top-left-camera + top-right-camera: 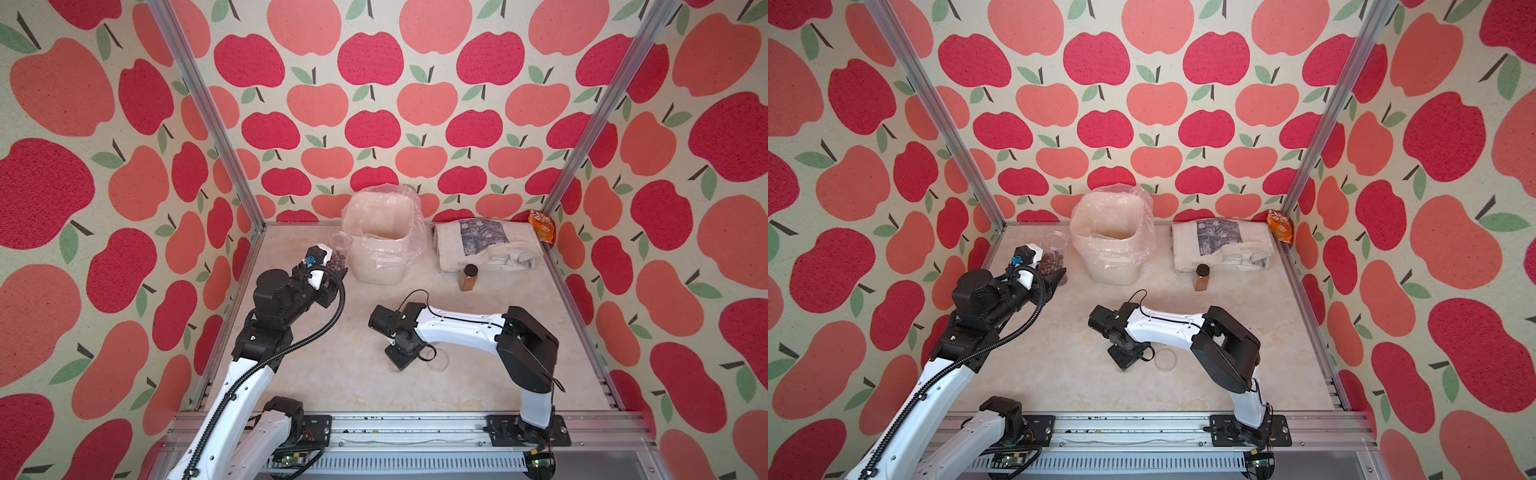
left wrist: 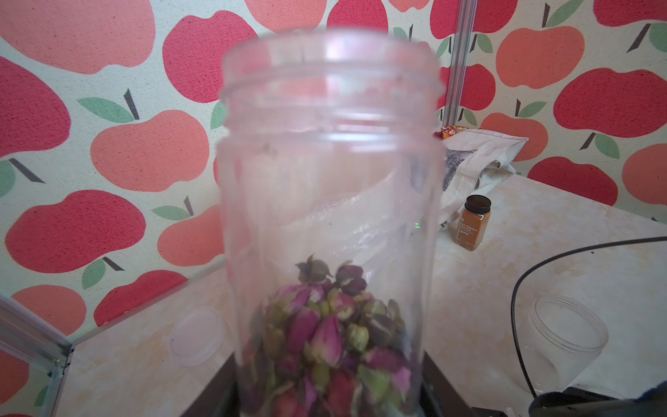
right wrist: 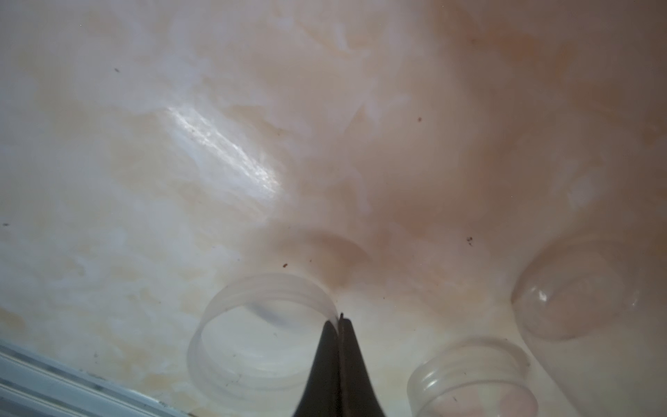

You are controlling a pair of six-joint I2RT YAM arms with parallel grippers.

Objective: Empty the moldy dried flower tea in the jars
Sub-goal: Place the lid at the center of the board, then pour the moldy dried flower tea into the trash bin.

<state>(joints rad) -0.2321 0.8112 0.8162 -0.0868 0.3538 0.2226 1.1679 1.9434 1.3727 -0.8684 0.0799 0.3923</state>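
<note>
Left claw (image 1: 333, 268) clamped on jar (image 2: 330, 216); right claw (image 3: 339, 321) together at lid (image 3: 260, 325) rim, wrist view only.

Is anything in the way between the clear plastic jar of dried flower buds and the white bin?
Nothing visible. The left gripper holds the lidless clear plastic jar right beside the white bag-lined bin, with only open space between them.

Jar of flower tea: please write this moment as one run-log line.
left end effector: holds open jar upright | dried flower tea: inside | right end effector: shut at lid rim
</note>
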